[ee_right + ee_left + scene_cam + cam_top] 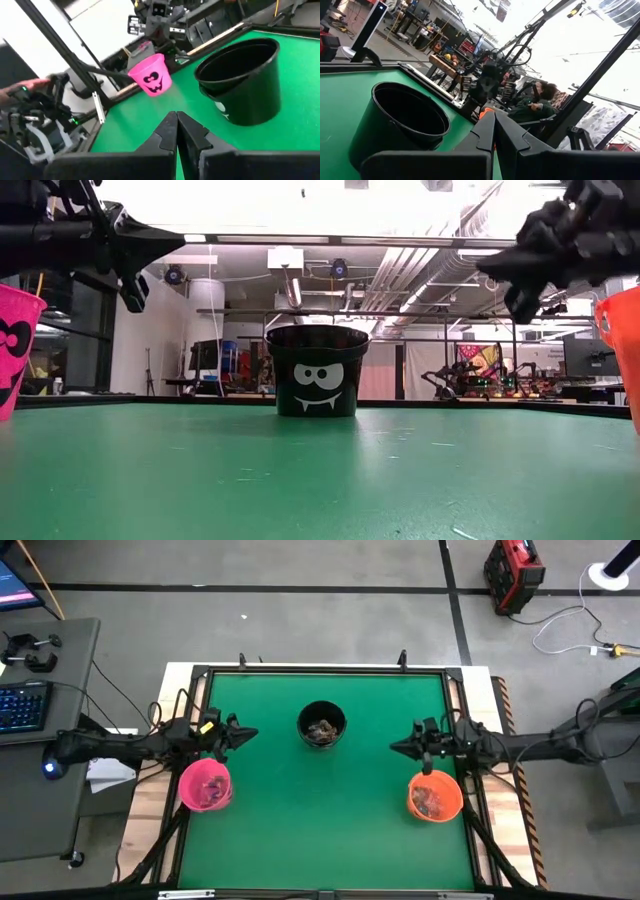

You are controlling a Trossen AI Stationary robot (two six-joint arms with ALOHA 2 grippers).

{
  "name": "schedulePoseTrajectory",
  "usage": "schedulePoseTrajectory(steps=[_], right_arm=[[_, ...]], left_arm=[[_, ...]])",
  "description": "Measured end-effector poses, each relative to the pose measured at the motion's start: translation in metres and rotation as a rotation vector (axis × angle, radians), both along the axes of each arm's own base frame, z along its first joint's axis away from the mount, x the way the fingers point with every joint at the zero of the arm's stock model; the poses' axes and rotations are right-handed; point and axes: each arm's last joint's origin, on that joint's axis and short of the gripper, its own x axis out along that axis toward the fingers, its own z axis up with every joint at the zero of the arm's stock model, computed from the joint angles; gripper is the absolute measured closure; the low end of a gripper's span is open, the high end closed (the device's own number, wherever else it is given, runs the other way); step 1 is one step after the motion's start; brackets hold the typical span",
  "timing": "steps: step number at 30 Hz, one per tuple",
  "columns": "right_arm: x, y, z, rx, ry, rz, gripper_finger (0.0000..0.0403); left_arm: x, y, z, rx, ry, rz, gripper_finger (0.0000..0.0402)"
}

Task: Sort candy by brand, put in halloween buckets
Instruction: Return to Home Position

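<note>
Two claws hang above the green surface [330, 830], one on each side, both pointing inward toward the middle. The left claw [249, 733] has its fingers [485, 131] pressed together with nothing between them. It sits near the left edge, clear of the surface in the low view. The right claw [396, 747] mirrors it near the right edge, and its fingers [167, 131] are likewise closed together and empty.

Just beside the left claw, on the near side, stands the pink bucket [183, 787], upright. Its carved face shows in the right wrist view. Candy [208, 790] lies inside it as a small heap. Just beside the right claw, also on the near side, stands the orange bucket [411, 798], upright, with a darker heap of candy [433, 800] in it.

Between the two claws and a little farther back stands the black bucket [302, 727], upright, with a grinning white face turned toward the low camera. It is well apart from both other buckets. A few pieces of candy [322, 730] lie in its bottom. Which brand lies in which bucket cannot be told.
</note>
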Motion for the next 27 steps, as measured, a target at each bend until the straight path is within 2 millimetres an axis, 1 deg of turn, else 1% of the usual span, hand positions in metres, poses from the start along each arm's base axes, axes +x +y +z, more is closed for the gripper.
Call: schedulePoseTrajectory(steps=[4, 9, 12, 17, 20, 22, 25, 27], right_arm=[[-0.009, -0.001, -0.016, 0.037, -0.089, 0.000, 0.0403], [-0.011, -0.001, -0.016, -0.080, -0.078, 0.011, 0.0403], [-0.011, -0.003, -0.019, -0.122, -0.043, -0.055, 0.0403], [-0.011, -0.004, -0.025, -0.087, 0.024, -0.072, 0.0403], [-0.012, -0.003, -0.028, -0.055, 0.054, -0.073, 0.0403], [-0.012, -0.003, -0.030, -0.053, 0.071, -0.070, 0.0403], [-0.012, -0.003, -0.031, -0.052, 0.089, -0.068, 0.0403], [-0.015, -0.002, -0.033, -0.052, 0.104, -0.058, 0.0403]], left_arm=[[-0.001, 0.000, 0.000, 0.000, -0.003, 0.000, 0.0401], [-0.009, -0.001, 0.002, 0.002, -0.021, 0.000, 0.0401], [-0.016, -0.001, 0.005, 0.005, -0.052, 0.000, 0.0401], [-0.027, -0.002, 0.006, 0.008, -0.089, 0.000, 0.0401], [-0.026, -0.003, 0.003, 0.005, -0.066, -0.005, 0.0401], [-0.026, -0.004, 0.003, 0.004, -0.054, -0.014, 0.0401], [-0.025, -0.004, -0.003, -0.001, 0.005, -0.024, 0.0401], [-0.025, -0.005, -0.004, 0.000, 0.012, -0.029, 0.0401]])
